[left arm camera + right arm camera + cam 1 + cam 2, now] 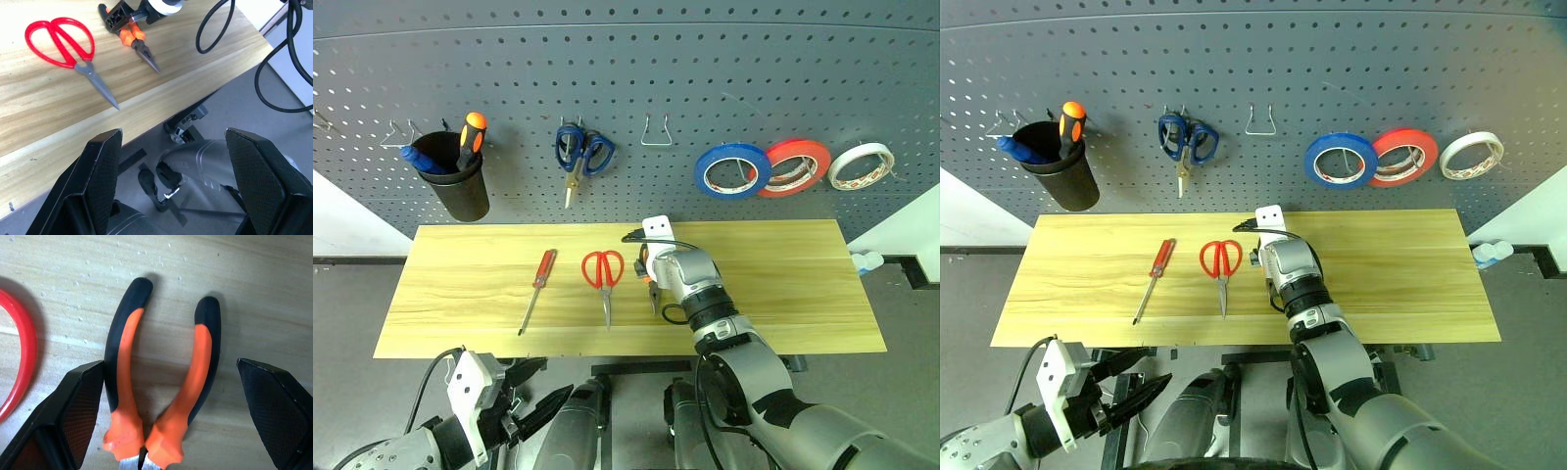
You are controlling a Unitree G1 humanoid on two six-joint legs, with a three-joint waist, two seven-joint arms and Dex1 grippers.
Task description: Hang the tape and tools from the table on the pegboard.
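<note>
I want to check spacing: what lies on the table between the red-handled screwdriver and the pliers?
The red-handled scissors lie between the screwdriver and the pliers, as the left eye view shows.

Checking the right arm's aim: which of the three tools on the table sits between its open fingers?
The pliers, orange-and-black handled, between the right gripper's fingers; the scissors and screwdriver lie farther left.

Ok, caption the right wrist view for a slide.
Open right gripper straddling the orange-and-black pliers on the wooden table.
</note>
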